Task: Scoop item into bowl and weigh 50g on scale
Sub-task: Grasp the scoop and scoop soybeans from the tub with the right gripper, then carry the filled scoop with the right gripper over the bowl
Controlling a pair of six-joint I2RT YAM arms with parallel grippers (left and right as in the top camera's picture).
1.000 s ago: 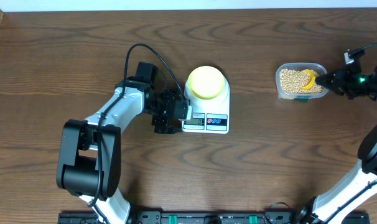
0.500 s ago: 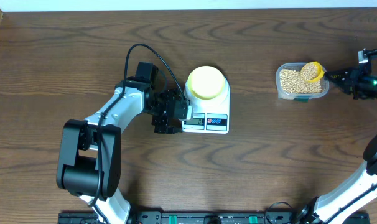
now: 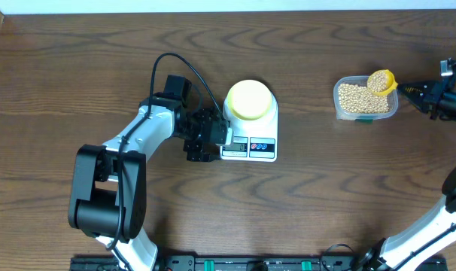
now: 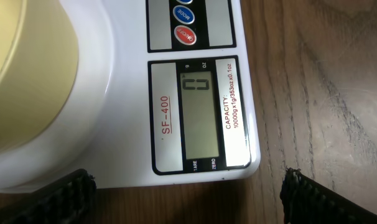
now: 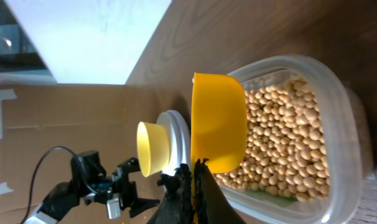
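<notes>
"SF-400", "0" on the scale [image 4: 129,93]

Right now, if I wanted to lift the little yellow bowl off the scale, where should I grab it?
I'd pinch the bowl by its rim, one finger inside and one outside, coming straight down from above. It stands upright and open on the scale, and its round wall tapers toward the base, so a squeeze from the side would likely slip.

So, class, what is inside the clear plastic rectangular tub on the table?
It holds small round tan beans, spread across the tub. A yellow plastic scoop, itself loaded with beans, hangs over one corner and hides the beans beneath. The tub's floor is fully covered, so unseen.
</notes>
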